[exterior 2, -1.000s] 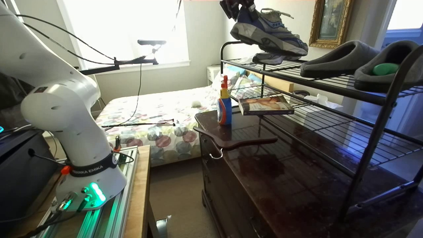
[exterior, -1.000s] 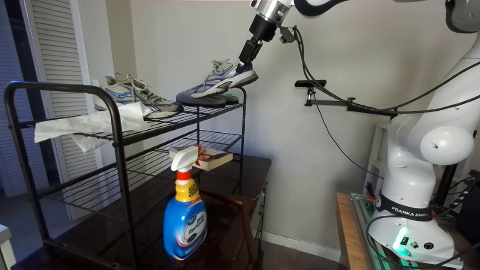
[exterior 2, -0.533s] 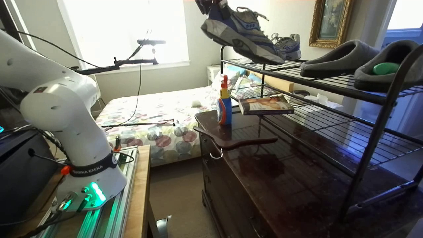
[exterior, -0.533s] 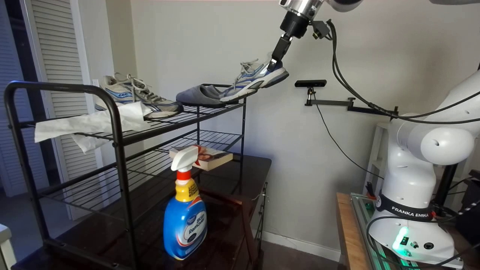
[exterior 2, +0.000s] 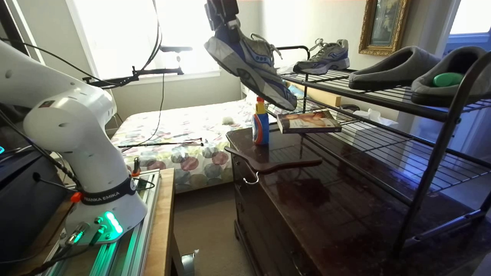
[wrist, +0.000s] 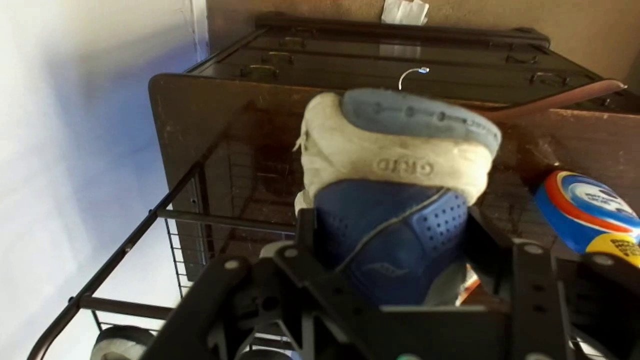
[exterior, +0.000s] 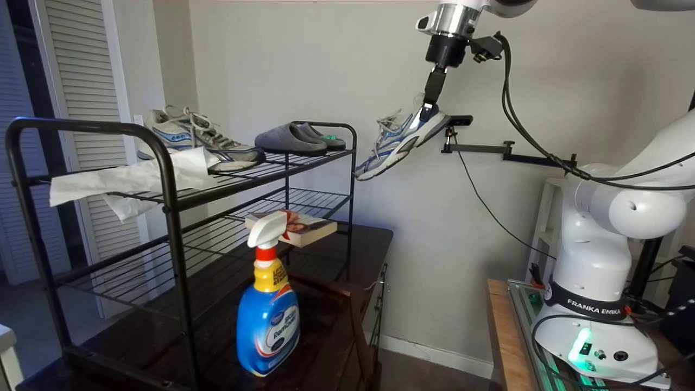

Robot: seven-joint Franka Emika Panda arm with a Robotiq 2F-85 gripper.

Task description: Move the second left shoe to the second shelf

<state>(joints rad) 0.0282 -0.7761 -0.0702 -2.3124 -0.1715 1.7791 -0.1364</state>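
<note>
The second left shoe, a pale grey and white sneaker (exterior: 393,144) with a blue heel, hangs in the air beside the rack's end, toe tilted down. It shows in an exterior view (exterior 2: 255,65), and its heel fills the middle of the wrist view (wrist: 390,235). My gripper (exterior: 429,111) is shut on the heel, one finger on each side in the wrist view (wrist: 392,220). The second shelf (exterior: 337,207) is the black wire tier below the railed top tier; its rail also shows in an exterior view (exterior 2: 356,168). The toe is apart from the rack in an exterior view.
A book (exterior 2: 308,122) lies on the second shelf's end nearest the shoe. A spray bottle (exterior: 269,320) and a hanger (exterior 2: 268,165) are on the dresser. Another sneaker (exterior 2: 326,57), slippers (exterior: 290,140) and white paper (exterior: 136,176) are on the top tier.
My gripper has carried the shoe from above the top tier out past the rack's end and lower. The shoe has tilted further toe-down. The slippers and other sneaker are now uncovered.
</note>
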